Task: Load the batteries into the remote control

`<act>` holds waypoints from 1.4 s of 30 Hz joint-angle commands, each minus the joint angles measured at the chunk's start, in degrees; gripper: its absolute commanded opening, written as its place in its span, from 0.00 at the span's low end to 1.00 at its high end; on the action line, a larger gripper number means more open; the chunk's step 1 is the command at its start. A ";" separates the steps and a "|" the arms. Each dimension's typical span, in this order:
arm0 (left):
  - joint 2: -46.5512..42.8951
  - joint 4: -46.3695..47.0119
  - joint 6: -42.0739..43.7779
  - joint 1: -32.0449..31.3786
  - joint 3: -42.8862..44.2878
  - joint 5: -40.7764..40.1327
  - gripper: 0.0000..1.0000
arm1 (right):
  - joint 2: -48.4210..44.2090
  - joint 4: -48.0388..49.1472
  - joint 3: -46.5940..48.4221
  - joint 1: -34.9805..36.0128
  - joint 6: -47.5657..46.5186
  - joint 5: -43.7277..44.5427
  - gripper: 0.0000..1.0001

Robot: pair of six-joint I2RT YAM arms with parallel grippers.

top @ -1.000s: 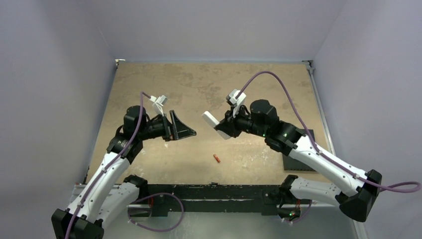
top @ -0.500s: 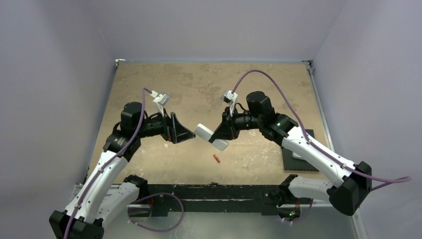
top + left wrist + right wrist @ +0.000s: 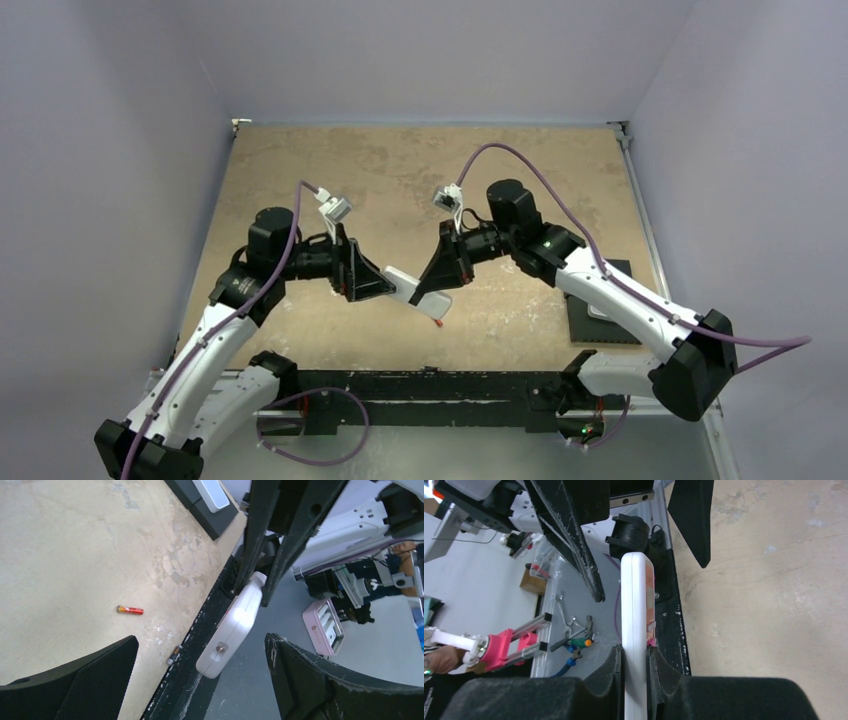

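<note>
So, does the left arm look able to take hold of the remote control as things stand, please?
Probably yes. The left fingers stand wide open on either side of the remote control at its free end, with nothing between them and it. The right fingers clamp its other end.

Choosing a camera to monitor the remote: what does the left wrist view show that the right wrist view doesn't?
Left wrist only: a red battery lying on the table. Right wrist only: the red front of the remote control. Both: the remote clamped in the right end effector, sitting inside the open left end effector.
</note>
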 commanded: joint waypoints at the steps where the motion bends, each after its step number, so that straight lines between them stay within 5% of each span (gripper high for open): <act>1: -1.39 3.30 0.00 -2.03 1.76 4.70 0.99 | 0.40 5.04 2.23 -0.40 3.52 -5.83 0.00; 6: -1.69 4.02 -0.52 -3.38 1.51 6.32 0.91 | 1.44 6.23 2.48 -0.35 5.04 -7.80 0.00; 17: -2.47 5.70 -1.91 -4.60 0.81 8.49 0.52 | 2.31 8.84 1.73 -0.35 7.71 -9.39 0.00; 24: -3.45 7.93 -3.25 -4.60 -0.16 9.30 0.20 | 2.85 8.79 1.42 -0.34 7.81 -9.91 0.00; 26: -3.50 7.99 -3.27 -4.60 -0.12 9.01 0.00 | 2.85 8.93 1.34 -0.35 7.83 -9.73 0.00; 31: -3.46 7.93 -3.33 -4.60 -0.63 7.75 0.00 | 2.14 8.88 0.85 -0.34 7.37 -7.98 0.08; 42: -5.49 11.15 -6.70 -4.60 -2.36 4.21 0.00 | -4.59 7.43 -1.85 -3.31 7.01 3.78 0.53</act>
